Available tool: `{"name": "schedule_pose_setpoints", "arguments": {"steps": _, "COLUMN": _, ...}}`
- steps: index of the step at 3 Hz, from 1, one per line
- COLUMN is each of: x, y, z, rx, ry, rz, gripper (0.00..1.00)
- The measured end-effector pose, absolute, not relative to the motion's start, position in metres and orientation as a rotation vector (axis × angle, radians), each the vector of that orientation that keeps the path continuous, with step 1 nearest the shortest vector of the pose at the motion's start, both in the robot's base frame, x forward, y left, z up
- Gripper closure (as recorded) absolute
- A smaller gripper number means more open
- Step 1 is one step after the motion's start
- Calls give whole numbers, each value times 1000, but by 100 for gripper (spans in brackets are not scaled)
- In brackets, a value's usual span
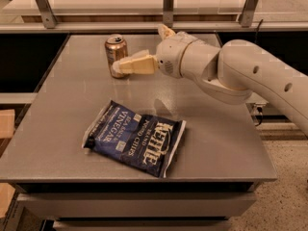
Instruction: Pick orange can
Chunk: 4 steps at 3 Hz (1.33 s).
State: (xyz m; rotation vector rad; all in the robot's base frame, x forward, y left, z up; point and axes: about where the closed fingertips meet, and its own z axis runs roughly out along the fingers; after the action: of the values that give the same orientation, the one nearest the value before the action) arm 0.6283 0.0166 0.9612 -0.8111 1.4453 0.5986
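Grey flat-topped table below a pale rear shelf carried on metal uprights, with dark gaps to either side and speckled floor at lower right. The cream fingers stand wide apart: one long finger points left, its tip overlapping the lower right side of the small copper-orange metal drink can, though contact cannot be told; the other shows only as a short tip rising behind the wrist. The two-finger gripper thus sits just right of the can, on a white rounded arm entering from the right edge. The can stands upright at the table's rear left, silver top visible, its markings unreadable. A dark blue crinkled chip bag lies flat near the front edge, printed "KETTLE", "CHIPS", "SEA SALT" and "VINEGAR". Bare tabletop separates can and bag, and the table's right half is open beneath the arm.
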Motion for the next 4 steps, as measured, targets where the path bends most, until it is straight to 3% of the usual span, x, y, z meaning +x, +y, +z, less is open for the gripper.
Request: {"name": "schedule_pose_setpoints", "arguments": {"steps": 4, "x": 668, "y": 59, "z": 928, "rx": -764, "ry": 1413, "rz": 728, "gripper": 0}}
